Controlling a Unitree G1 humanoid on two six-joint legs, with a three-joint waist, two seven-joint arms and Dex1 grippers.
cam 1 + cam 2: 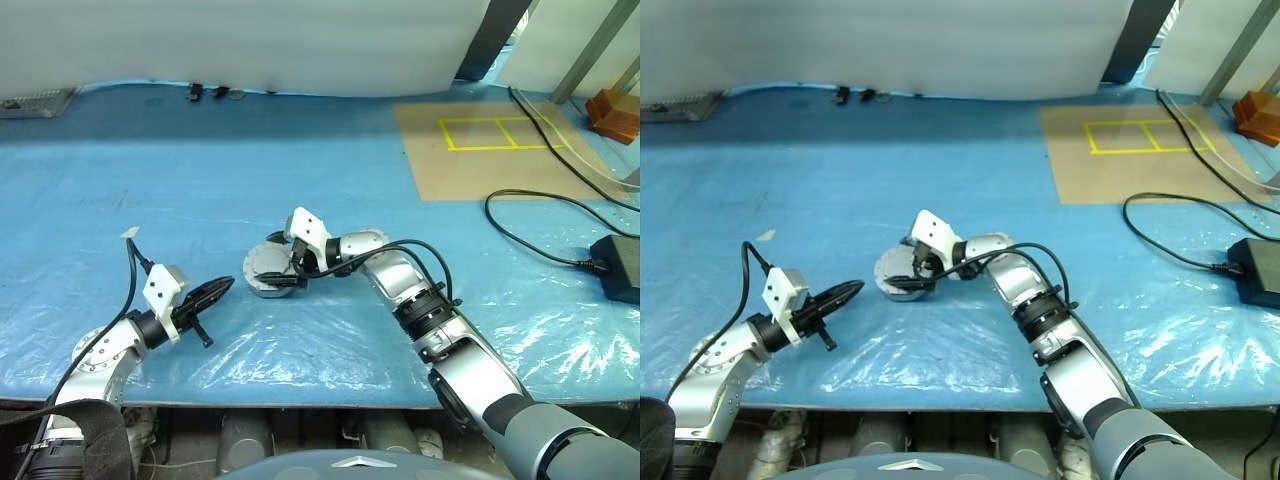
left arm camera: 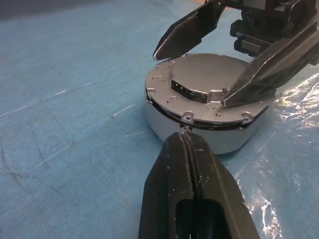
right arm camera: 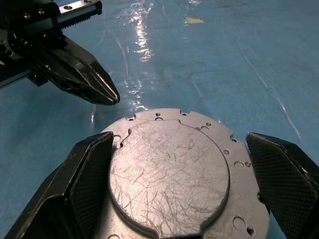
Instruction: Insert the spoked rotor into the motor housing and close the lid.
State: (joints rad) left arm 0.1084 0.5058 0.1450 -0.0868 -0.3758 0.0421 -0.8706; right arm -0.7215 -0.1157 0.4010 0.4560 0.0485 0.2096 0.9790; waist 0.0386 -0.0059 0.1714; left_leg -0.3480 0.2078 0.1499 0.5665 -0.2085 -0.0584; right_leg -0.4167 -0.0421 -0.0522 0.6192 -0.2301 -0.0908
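While silver-grey round lid (image 2: 202,84) caps short silvery motor housing (image 2: 199,132) | rotor unseen, presumably inside | right gripper (image 3: 182,189) spread, straddling lid | left gripper (image 1: 212,292) clenched empty at 9 o'clock | remaining: confirm seating.

The lid (image 3: 169,174) covers the motor housing (image 2: 199,132), hiding its interior; the lid's near edge is cut off in the right wrist view.

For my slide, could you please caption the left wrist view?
Open right gripper straddles the lidded motor housing; shut left gripper alongside.
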